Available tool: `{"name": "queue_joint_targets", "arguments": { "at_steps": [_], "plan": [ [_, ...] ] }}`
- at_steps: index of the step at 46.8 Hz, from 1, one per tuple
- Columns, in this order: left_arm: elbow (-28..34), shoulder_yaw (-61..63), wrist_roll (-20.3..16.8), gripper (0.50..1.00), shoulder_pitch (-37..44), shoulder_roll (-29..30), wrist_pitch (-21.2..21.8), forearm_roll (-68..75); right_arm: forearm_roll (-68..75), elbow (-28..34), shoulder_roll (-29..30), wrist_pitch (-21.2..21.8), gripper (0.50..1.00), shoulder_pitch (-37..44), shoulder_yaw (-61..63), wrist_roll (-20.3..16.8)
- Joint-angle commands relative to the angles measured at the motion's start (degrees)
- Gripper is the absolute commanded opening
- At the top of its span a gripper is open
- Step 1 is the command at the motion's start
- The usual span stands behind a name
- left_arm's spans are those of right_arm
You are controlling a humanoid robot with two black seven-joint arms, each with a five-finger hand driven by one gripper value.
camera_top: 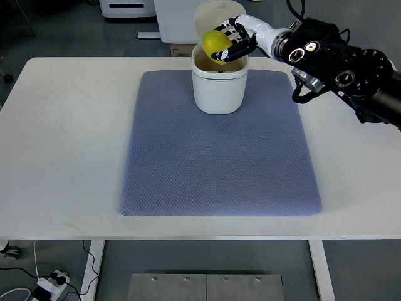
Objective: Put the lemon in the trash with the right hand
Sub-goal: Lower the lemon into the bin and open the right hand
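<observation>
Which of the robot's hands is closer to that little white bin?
The right. The right hand holds the yellow lemon directly over the open white plastic trash bin on the blue-grey mat. The left hand is out of view.

This looks like a robotics lab or test room rather than a home. A plain white bench [62, 125] on white metal legs stands on a grey, hard floor [56, 25], and a blue-grey quilted mat [219, 169] is laid square on it like a marked-out work area. Under the bench's near left corner a white power strip [50, 285] lies on the floor with loose cables [25, 276] running off. White cabinets or equipment housings [128, 7] stand along the far side. A black robot arm [338, 63] with exposed joints reaches in from the right.
</observation>
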Motion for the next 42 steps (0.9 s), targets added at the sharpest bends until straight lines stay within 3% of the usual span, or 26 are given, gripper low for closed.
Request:
{"name": "queue_joint_targets", "arguments": {
  "at_steps": [1, 22, 25, 37, 42],
  "plan": [
    [0.0, 0.0, 0.0, 1.000, 0.0, 0.0, 0.0, 0.1, 0.0, -0.3, 0.3, -0.2, 0.500, -0.3, 0.1, -0.2],
    [0.0, 0.0, 0.0, 1.000, 0.0, 0.0, 0.0, 0.0, 0.0, -0.9, 0.4, -1.2, 0.504, -0.8, 0.4, -1.1],
    [0.0, 0.0, 0.0, 1.000, 0.0, 0.0, 0.0, 0.1, 0.0, -0.9, 0.4, -1.2, 0.562, -0.8, 0.4, -1.0],
    [-0.1, 0.0, 0.0, 1.000, 0.0, 0.0, 0.0, 0.1, 0.0, -0.9, 0.4, -1.2, 0.715, -0.9, 0.4, -1.0],
    [0.0, 0.0, 0.0, 1.000, 0.0, 0.0, 0.0, 0.1, 0.0, -0.8, 0.4, -1.2, 0.753, -0.9, 0.4, -0.9]
  ]
}}
